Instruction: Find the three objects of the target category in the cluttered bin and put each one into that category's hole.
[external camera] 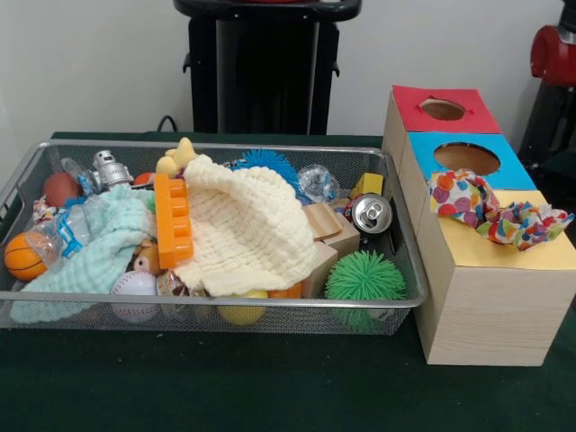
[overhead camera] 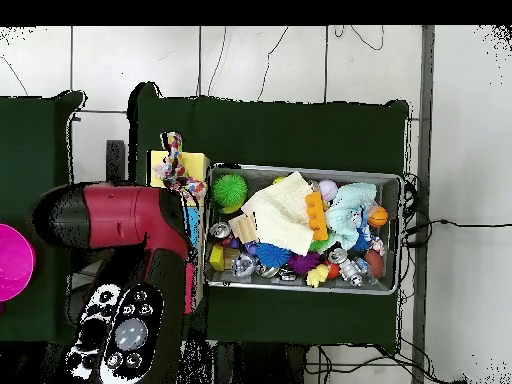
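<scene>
Wire mesh forms the bin (external camera: 409, 261), which sits on the dark green table cover (external camera: 270, 387) and is heaped with toys. Just beside it stands a wooden sorting box (external camera: 490, 306) with three coloured tops in a row: red (external camera: 423, 94) with a round hole (external camera: 443, 110), blue (external camera: 432, 148) with a larger oval hole (external camera: 467, 159), and yellow (external camera: 504, 256).

A multicoloured spotted cloth (external camera: 490, 211) lies crumpled on the box top, its long axis running from the edge of the blue section across the yellow one, with one end hanging past the box's outer edge. Two more cloths lie in the bin: a cream waffle-weave cloth (external camera: 247, 225) draped over the middle of the pile, its longer run from the far side towards the near wall, and a pale mint cloth (external camera: 99, 252) stretched diagonally at the opposite end from the box.

Also in the bin are one orange building brick (external camera: 173, 220) lying on its side, one green spiky ball (external camera: 364, 277), one blue spiky ball (external camera: 265, 162), one drink can (external camera: 371, 214) with its top facing the camera, one small basketball (external camera: 22, 256), one baseball (external camera: 133, 295) and two wooden blocks (external camera: 328, 229).

From overhead, the red and black arm (overhead camera: 140, 235) hangs over the sorting box beside the bin, covering most of it; the spotted cloth shows just past the arm's edge. The gripper itself is hidden beneath the arm, so whether it is released or clenched cannot be told.
</scene>
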Action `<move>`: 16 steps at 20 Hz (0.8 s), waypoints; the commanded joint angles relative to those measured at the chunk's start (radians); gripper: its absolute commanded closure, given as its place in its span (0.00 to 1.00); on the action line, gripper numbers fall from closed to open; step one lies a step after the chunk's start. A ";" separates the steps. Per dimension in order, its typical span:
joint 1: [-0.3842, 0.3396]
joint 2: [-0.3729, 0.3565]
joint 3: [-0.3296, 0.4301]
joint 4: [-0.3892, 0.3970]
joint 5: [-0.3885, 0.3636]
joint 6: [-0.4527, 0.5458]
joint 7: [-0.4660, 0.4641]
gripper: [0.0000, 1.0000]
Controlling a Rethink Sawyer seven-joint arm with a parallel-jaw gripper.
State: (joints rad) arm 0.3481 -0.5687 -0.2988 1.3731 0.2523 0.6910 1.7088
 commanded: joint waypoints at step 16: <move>-0.037 -0.004 0.090 0.114 -0.054 -0.057 0.103 1.00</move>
State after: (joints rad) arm 0.3480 -0.6051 -0.2983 1.3738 0.2446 0.6882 1.7088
